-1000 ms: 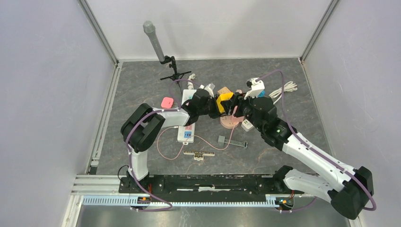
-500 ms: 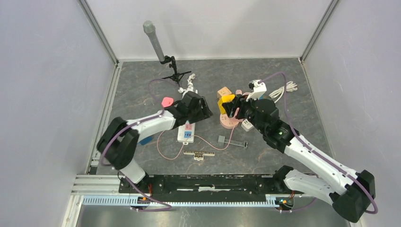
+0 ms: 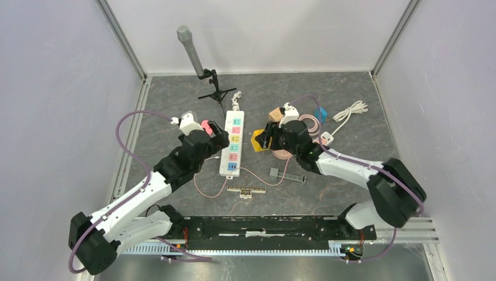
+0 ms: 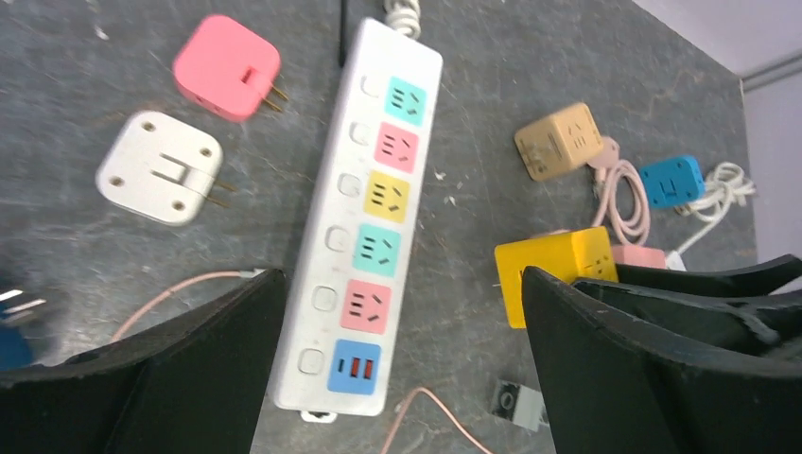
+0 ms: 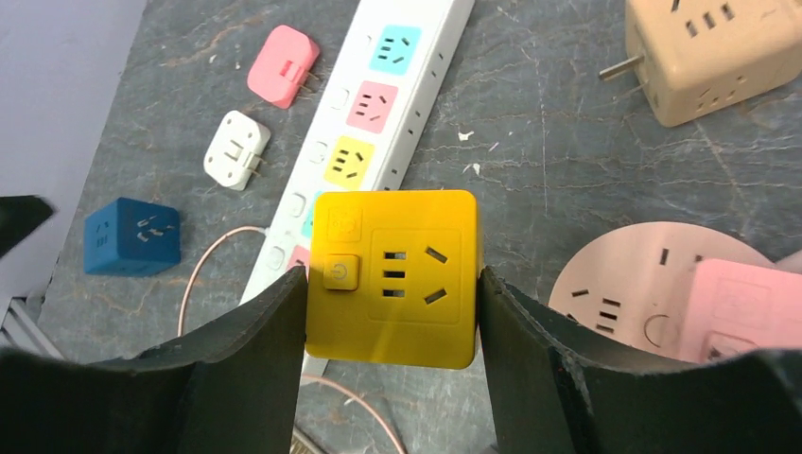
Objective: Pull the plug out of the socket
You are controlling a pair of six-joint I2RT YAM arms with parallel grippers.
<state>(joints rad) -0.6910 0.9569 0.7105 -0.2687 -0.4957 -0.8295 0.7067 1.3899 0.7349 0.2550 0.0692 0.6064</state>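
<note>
Can't see prong side of the yellow cube adapter [image 5: 392,279]; top cam shows only a sliver past the R wrist. R wrist cam: right gripper [image 5: 390,317] clamped on it, both fingers touching. Left gripper [image 4: 397,307] spread wide, empty, left of middle of power strip [image 4: 374,218]. Cube sits right of it, apart from strip.

Power strip [image 5: 364,104] end hidden behind yellow cube socket [image 5: 392,276]; tan cube socket [image 5: 719,52] cropped at 1 o'clock; blue object [image 4: 8,348] blurred, 8 o'clock.
</note>
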